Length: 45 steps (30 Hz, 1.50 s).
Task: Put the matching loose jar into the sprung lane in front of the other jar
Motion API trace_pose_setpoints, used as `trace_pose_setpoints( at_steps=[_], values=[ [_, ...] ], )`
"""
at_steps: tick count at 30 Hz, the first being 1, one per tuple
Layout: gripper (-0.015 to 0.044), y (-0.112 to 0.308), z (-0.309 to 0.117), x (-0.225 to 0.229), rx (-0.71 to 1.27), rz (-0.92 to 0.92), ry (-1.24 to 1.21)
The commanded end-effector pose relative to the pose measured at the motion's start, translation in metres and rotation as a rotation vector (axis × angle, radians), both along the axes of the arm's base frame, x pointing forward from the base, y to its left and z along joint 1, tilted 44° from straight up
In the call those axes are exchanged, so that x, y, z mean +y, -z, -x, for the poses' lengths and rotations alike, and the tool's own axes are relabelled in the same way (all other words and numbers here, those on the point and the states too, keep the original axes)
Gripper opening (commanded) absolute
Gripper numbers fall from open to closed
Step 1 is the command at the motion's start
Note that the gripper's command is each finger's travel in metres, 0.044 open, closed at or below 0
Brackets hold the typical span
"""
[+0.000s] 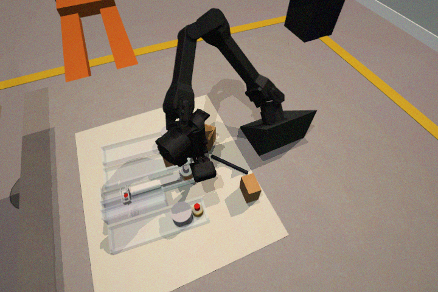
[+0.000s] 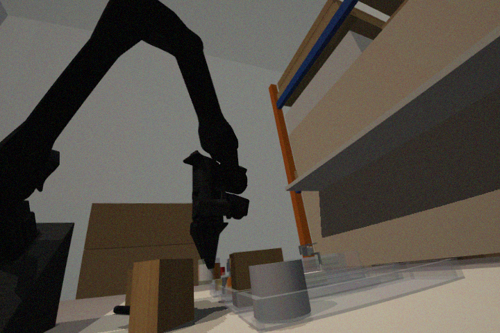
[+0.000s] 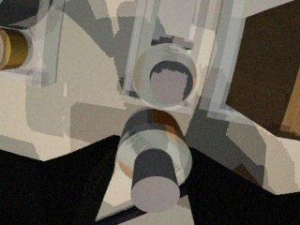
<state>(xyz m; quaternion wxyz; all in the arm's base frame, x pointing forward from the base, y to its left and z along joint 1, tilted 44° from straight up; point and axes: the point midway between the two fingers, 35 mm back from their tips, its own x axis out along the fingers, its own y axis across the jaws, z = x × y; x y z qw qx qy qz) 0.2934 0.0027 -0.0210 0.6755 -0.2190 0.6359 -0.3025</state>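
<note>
My gripper [image 3: 152,149] is shut on a clear, amber-banded jar with a grey cap [image 3: 155,193]. The jar's pale side [image 2: 204,277] shows behind a fingertip in the exterior view; the gripper hides it in the top view. It is upright and appears raised, just outside the sprung lane's front end and roughly in line with the lane. A matching grey-capped jar [image 1: 185,171] [image 3: 171,84] stands inside the lane near the front. The dark pusher plate [image 3: 172,42] shows behind that jar. The held jar's base and any gap to the front stop are hard to tell.
A brown block [image 3: 262,70] stands in the neighbouring lane. On the other side are a wide grey cylinder [image 1: 181,214] [image 2: 280,290] and a red-topped jar [image 1: 197,210]. A black rod [image 1: 229,164] and a wooden block [image 1: 249,187] [image 2: 162,294] lie in front of the lanes.
</note>
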Motion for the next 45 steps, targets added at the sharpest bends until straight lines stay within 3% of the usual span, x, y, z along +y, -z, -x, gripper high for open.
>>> trace_pose_setpoints(
  at_steps=[1,45],
  values=[
    [0.0,0.0,-0.002,-0.001,0.002,0.006,-0.003],
    [0.0,-0.001,-0.018,-0.003,0.001,0.006,-0.003]
  ],
)
